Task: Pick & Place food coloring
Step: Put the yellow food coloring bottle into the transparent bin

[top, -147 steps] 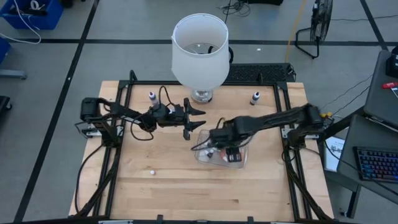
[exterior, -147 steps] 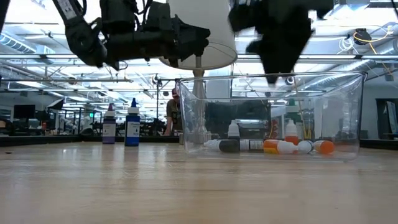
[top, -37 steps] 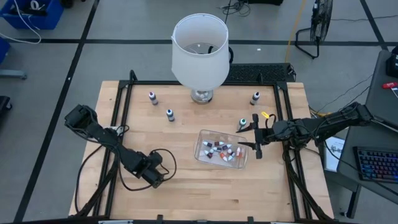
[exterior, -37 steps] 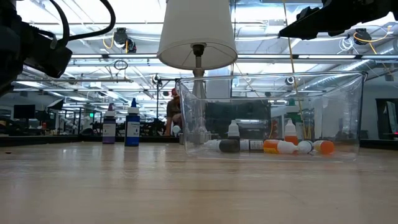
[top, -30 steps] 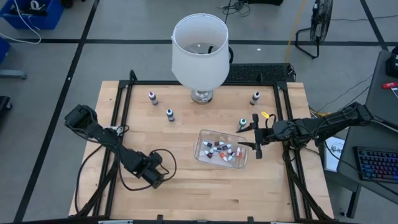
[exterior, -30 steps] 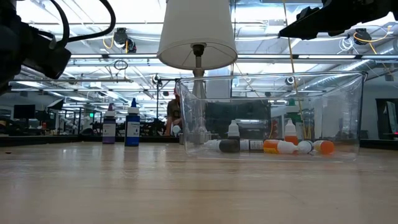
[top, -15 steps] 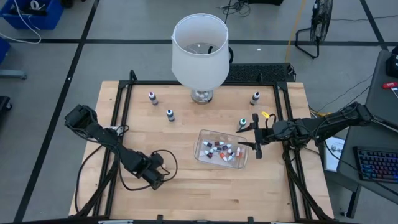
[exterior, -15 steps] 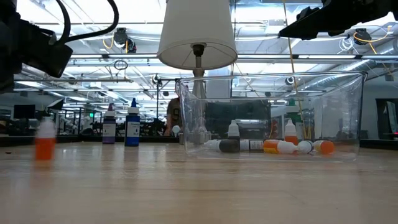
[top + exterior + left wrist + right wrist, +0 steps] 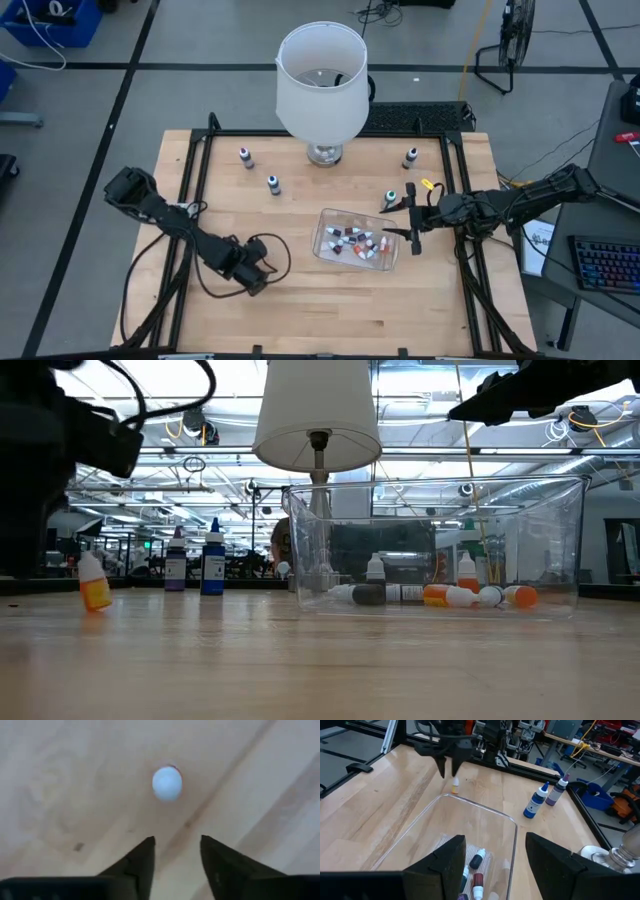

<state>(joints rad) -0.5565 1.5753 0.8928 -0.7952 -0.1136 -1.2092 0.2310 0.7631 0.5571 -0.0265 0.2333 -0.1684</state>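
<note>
A small orange food coloring bottle with a white cap (image 9: 93,582) stands on the table near the front left, leaning a little on its base. In the left wrist view its cap (image 9: 167,783) shows from above. My left gripper (image 9: 176,851) points down just above it, open, with the bottle beyond its fingertips; the right wrist view shows this gripper (image 9: 449,769) over the bottle (image 9: 455,782). Several more bottles (image 9: 355,241) lie in the clear tub (image 9: 325,215). My right gripper (image 9: 411,222) waits open at the tub's right end.
A white lampshade-like cylinder (image 9: 320,80) stands at the far middle. Single bottles stand at the far left (image 9: 246,155) (image 9: 273,184) and on the far right (image 9: 411,157) (image 9: 390,198). Black rails (image 9: 190,200) frame the table. Bare wood lies in front of the tub.
The orange bottle has come into the low view from its left and moved toward the table's right, ending at a slight lean. My left gripper has edged the same way above it and turned a long way.
</note>
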